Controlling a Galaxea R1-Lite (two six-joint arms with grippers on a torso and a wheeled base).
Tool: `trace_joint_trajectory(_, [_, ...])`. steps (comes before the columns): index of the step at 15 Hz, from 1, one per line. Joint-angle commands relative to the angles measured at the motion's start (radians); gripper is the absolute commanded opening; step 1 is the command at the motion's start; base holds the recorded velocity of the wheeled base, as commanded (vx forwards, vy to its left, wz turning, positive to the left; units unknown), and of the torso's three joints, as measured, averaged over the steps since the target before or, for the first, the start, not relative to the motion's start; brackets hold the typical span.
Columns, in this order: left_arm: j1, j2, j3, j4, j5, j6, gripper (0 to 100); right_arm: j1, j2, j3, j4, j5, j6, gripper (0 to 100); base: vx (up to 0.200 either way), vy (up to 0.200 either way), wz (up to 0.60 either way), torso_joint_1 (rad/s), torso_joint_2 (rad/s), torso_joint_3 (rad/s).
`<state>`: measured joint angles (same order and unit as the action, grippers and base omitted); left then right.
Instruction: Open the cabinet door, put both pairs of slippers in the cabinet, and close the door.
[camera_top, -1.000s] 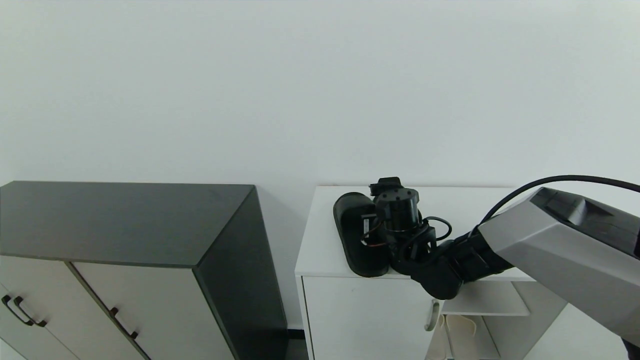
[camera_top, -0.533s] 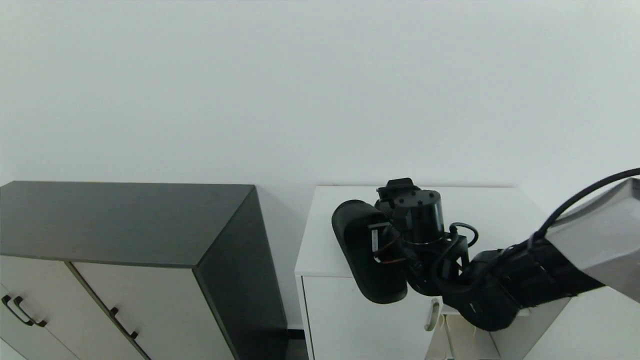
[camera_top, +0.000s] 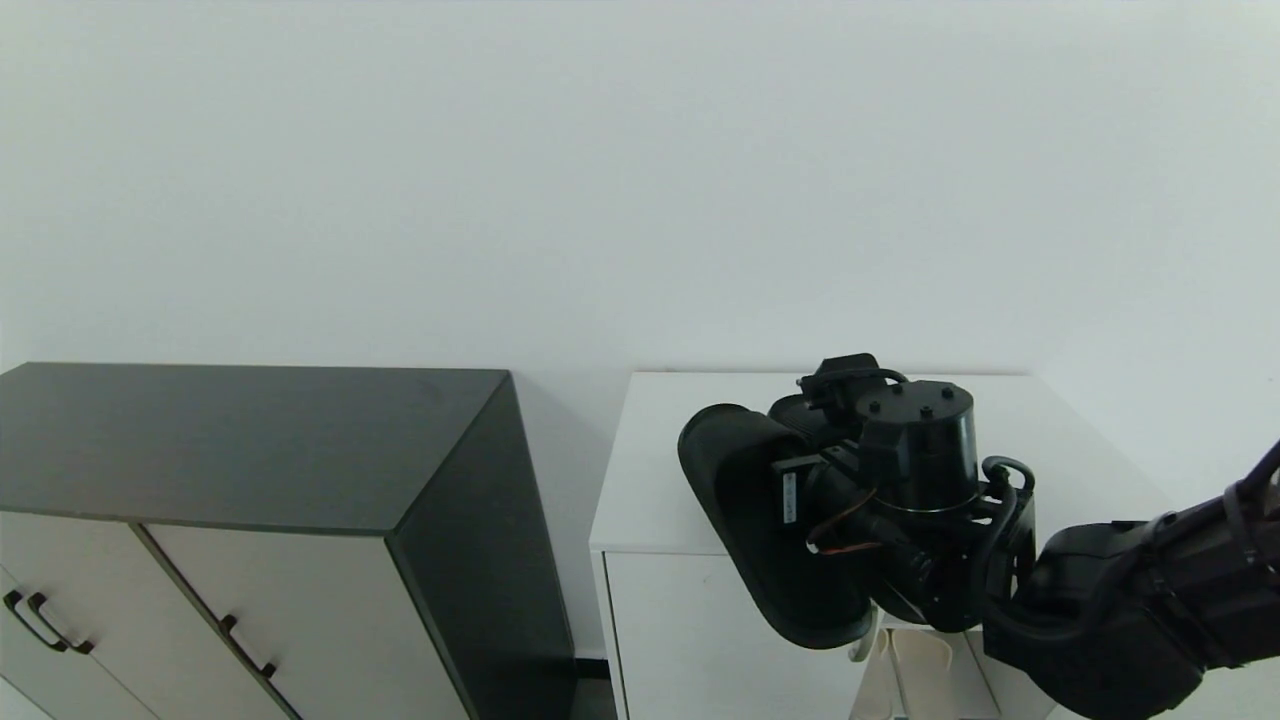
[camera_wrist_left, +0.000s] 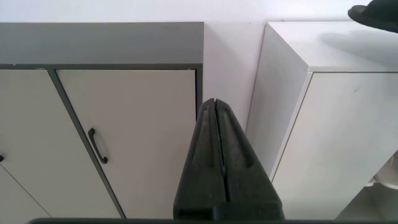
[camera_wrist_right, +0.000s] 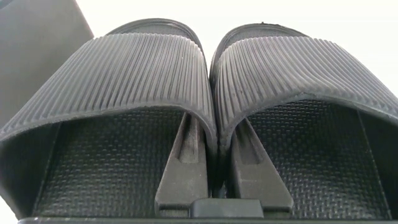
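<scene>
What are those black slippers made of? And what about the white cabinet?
The black slippers look like soft rubber or foam with a matte finish: they have ribbed straps and a bumpy molded footbed. The white cabinet looks like smooth painted or laminated board, with flat, even faces and crisp edges. I can't tell which.
</scene>
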<state>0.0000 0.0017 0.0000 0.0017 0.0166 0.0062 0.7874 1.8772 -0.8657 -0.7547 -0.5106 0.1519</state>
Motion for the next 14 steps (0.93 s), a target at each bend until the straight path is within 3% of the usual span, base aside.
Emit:
trace_joint_trajectory(1, [0.0,0.0,0.0,0.0,0.0,0.0,0,0.001,-0.009,0.002,0.0,-0.002,0.0,0,0.0,0.0,0.0,0.0,0.0,0.0])
trace_joint_trajectory(4, [0.0,0.0,0.0,0.0,0.0,-0.002,0,0.003,-0.004,0.004,0.0,0.0,-0.002,0,0.0,0.0,0.0,0.0,0.0,0.0])
trace_joint_trajectory(14, [0.0,0.0,0.0,0.0,-0.001,-0.008,0,0.007,0.002,0.007,0.0,-0.003,-0.002,0,-0.2,0.0,0.0,0.001,0.0,0.003])
